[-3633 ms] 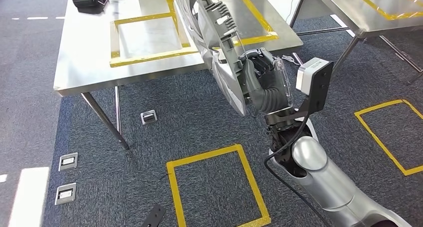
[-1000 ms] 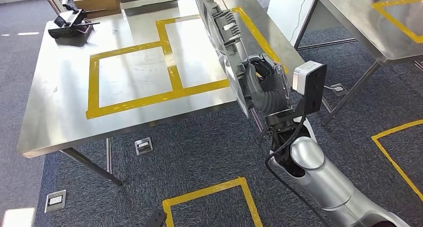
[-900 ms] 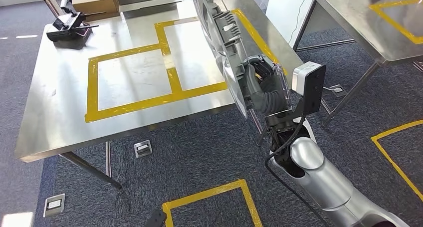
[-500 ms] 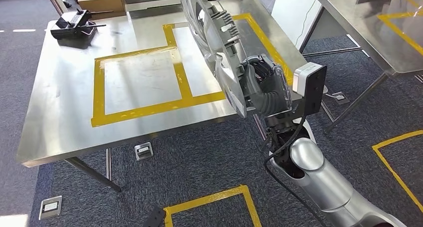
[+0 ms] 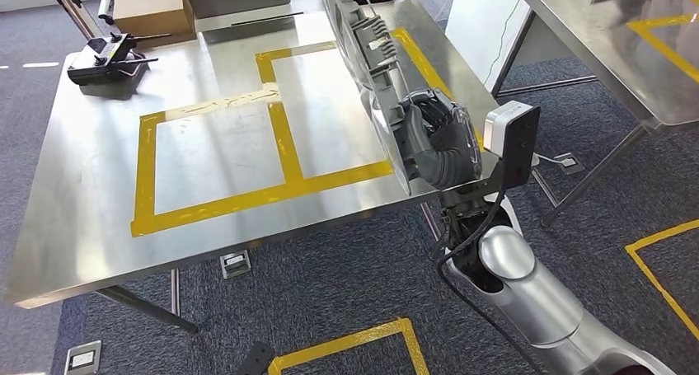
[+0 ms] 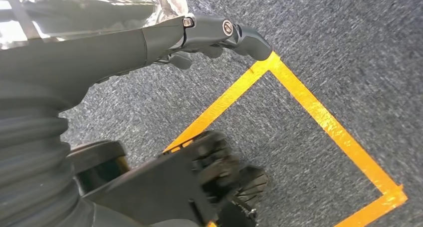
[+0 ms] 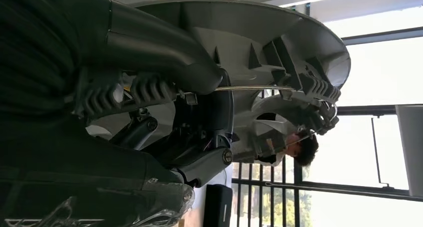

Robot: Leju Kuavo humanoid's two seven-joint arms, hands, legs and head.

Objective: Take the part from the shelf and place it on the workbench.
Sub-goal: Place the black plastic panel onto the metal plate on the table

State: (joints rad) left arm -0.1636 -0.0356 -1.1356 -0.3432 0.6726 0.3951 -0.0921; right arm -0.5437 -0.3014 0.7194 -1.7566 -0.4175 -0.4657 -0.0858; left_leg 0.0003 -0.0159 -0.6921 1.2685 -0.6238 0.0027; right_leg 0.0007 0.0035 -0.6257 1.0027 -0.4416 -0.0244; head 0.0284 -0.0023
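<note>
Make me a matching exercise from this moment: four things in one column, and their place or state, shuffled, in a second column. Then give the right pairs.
Things:
1. grey plastic part
2. cardboard box
3. black handheld device
4. left hand

Places or states:
A. lies on the workbench near its far left corner
B. hangs over grey carpet with yellow tape, holding nothing
C. held on edge in the right hand, above the workbench's right side
D. sits at the far edge of the workbench

Pairs: 1-C, 2-D, 3-A, 4-B
</note>
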